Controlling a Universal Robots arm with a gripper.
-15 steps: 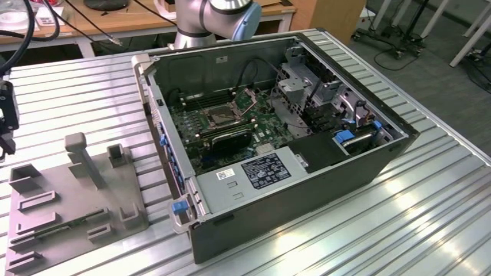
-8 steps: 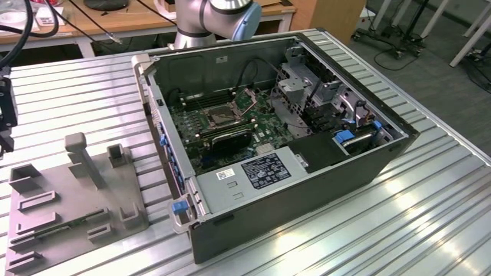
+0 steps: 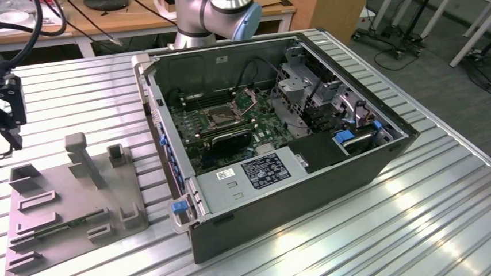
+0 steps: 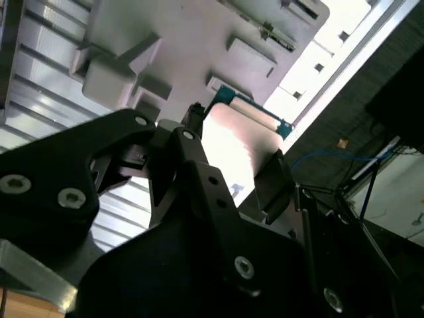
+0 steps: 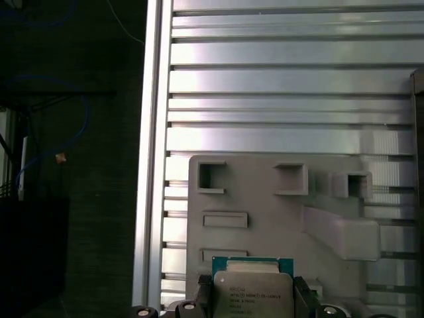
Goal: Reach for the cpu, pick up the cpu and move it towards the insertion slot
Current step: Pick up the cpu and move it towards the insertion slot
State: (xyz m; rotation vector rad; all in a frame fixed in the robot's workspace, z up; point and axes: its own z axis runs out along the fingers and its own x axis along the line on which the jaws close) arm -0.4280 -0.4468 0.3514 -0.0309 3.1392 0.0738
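Ribbed metal bench (image 3: 429, 218) under everything, and an open computer case (image 3: 307, 190) lies on its side in the middle of the exterior view. Off at that view's left edge hangs the black gripper (image 3: 9, 115), above the grey fixture (image 3: 69, 195) and well apart from the case. In both wrist views the gripper (image 5: 253, 299) is clamped on the cpu (image 5: 253, 291), fingers (image 5: 206, 297) pressed against two opposite edges, silvery face showing with a green rim. From the second wrist view the cpu (image 4: 242, 132) sits flat between the fingers (image 4: 275, 182), with the fixture (image 4: 165, 46) behind it and seemingly clear of it. Over in the case, the insertion slot (image 3: 217, 117) sits on the board, dark centre, shiny frame, nothing in it.
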